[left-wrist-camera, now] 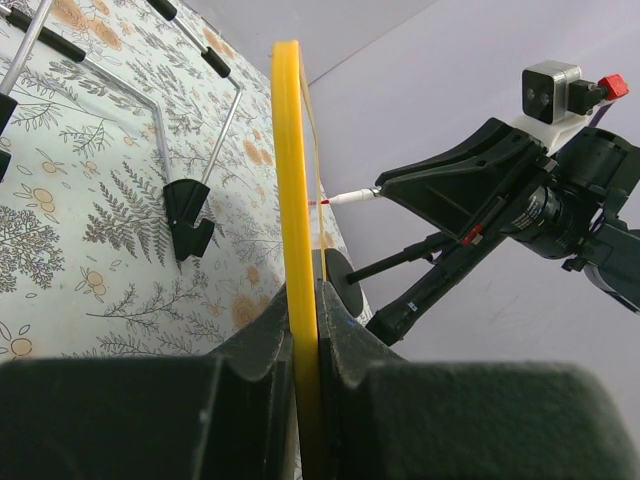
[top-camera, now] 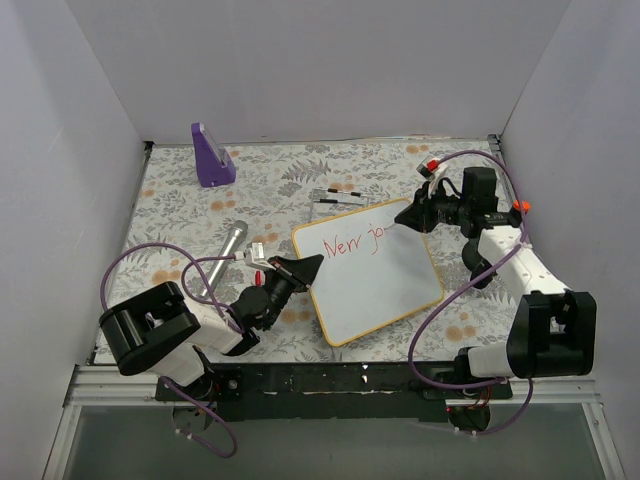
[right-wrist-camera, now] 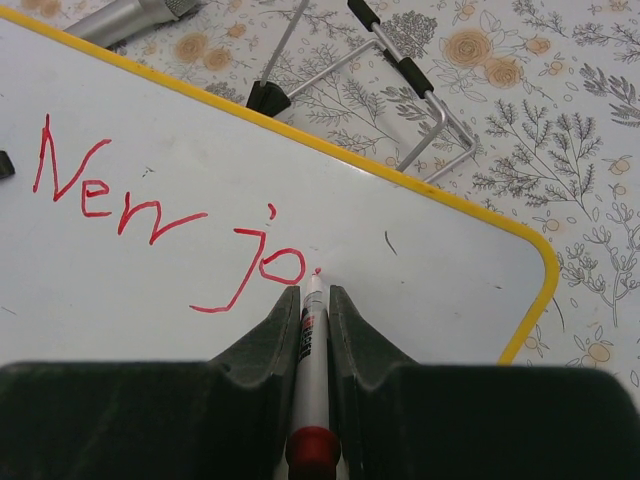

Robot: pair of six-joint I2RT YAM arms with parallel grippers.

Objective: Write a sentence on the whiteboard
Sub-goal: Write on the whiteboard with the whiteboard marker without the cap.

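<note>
The whiteboard (top-camera: 385, 290), white with a yellow frame, lies tilted at the table's middle. My left gripper (top-camera: 318, 262) is shut on its left edge; in the left wrist view the yellow rim (left-wrist-camera: 288, 150) runs up from between the jaws of the left gripper (left-wrist-camera: 305, 290). The sentence (top-camera: 355, 242) reads "New jo" in red (right-wrist-camera: 160, 215). My right gripper (top-camera: 405, 218) is shut on a white marker (right-wrist-camera: 312, 350) with a red end. The marker's tip touches the whiteboard (right-wrist-camera: 430, 300) just right of the "o", ahead of the right gripper (right-wrist-camera: 314, 295). From the left wrist, the marker (left-wrist-camera: 350, 196) meets the board face.
A purple wedge-shaped stand (top-camera: 212, 155) sits at the back left. A silver cylinder (top-camera: 228, 252) lies left of the board. A wire easel with black tips (top-camera: 335, 197) lies behind the board's far edge. White walls enclose three sides.
</note>
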